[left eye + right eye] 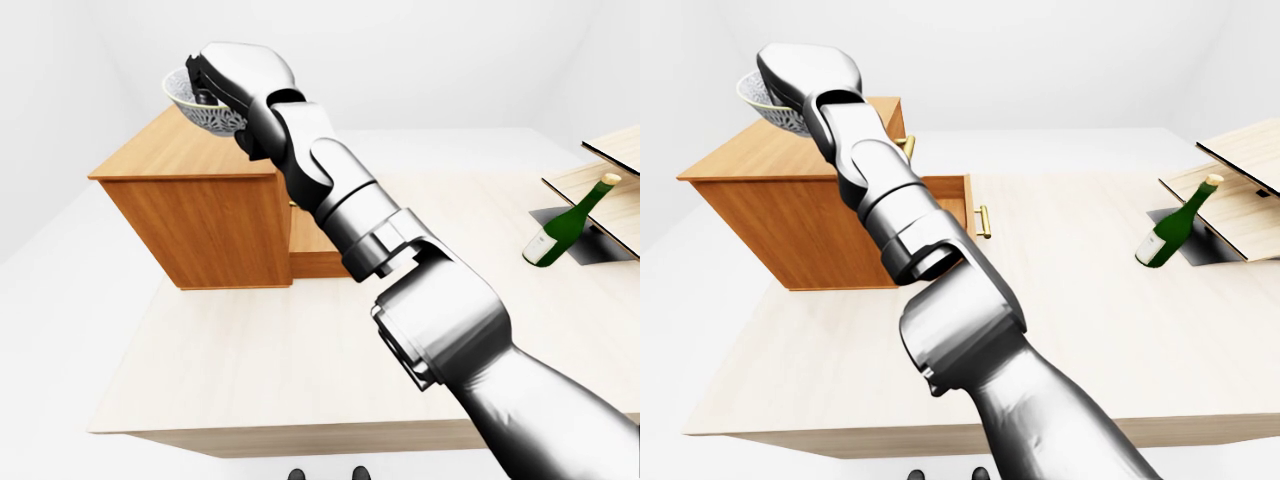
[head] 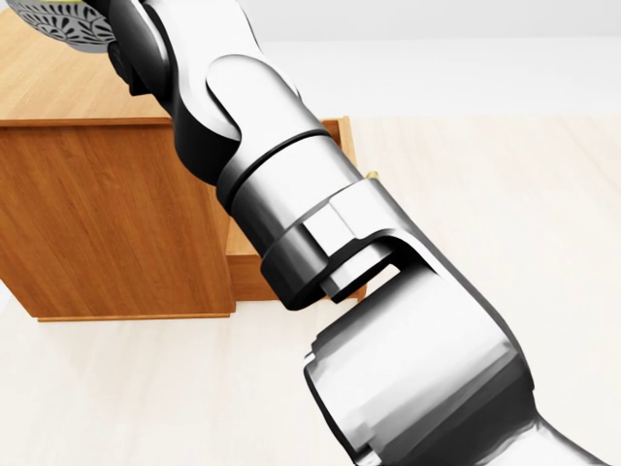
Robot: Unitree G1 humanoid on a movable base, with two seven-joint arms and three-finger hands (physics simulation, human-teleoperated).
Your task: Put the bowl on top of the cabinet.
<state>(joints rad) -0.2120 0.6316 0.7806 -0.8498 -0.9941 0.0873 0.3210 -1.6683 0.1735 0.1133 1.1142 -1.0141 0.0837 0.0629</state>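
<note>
Gripped the bowl [image 1: 205, 112] in the right hand [image 1: 235, 75], fingers closed over its rim. Held it in the air over the far left of the cabinet [image 1: 215, 225] top, apart from the wood. Hid much of the cabinet's right side and its open drawer [image 1: 955, 200] behind the forearm. Far right, well apart: a green bottle [image 1: 1170, 232], tilted beside wooden panels [image 1: 1240, 150]. Underneath, a pale wooden table [image 1: 250, 360]; around, white walls.
</note>
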